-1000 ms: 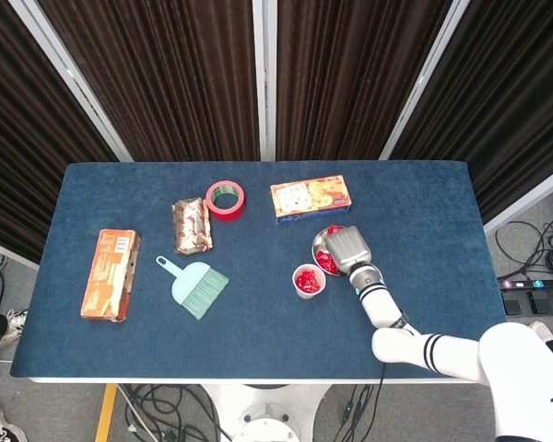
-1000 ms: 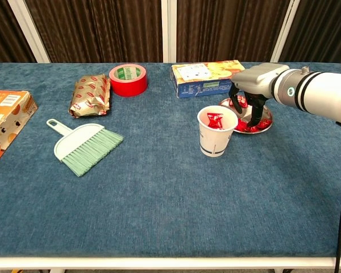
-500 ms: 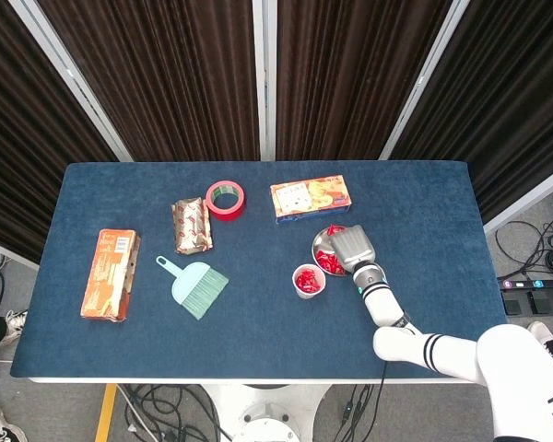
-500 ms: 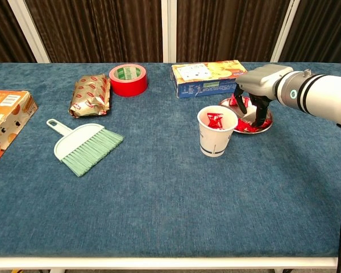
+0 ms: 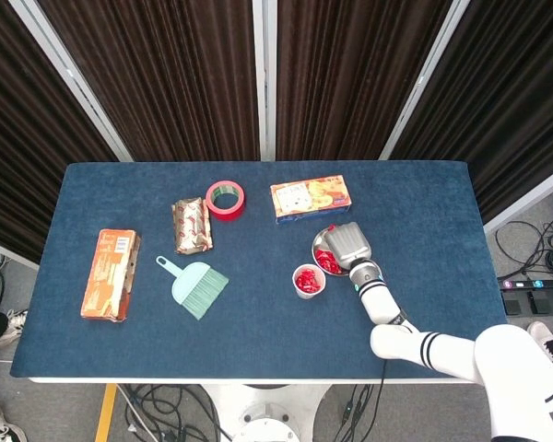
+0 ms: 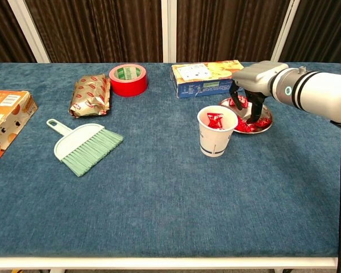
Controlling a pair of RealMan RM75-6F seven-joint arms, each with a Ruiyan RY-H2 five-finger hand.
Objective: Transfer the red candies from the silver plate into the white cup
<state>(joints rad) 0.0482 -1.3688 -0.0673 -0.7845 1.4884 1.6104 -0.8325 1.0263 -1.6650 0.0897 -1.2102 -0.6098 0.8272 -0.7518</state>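
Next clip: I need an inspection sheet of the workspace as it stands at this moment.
Surface: blue cloth table, no spills seen.
Job's things: white cup upright with red candies inside; silver plate beside it holds more red candies.
Clutter: red tape roll, foil snack pack, green hand brush, orange box, blue-and-yellow box.
Hands: right robot hand over the plate, fingers pointing down into the candies; grasp cannot be told. Left robot hand not in view.
Cables: loose cables on the floor and under the table.
Surroundings: dark curtains behind.
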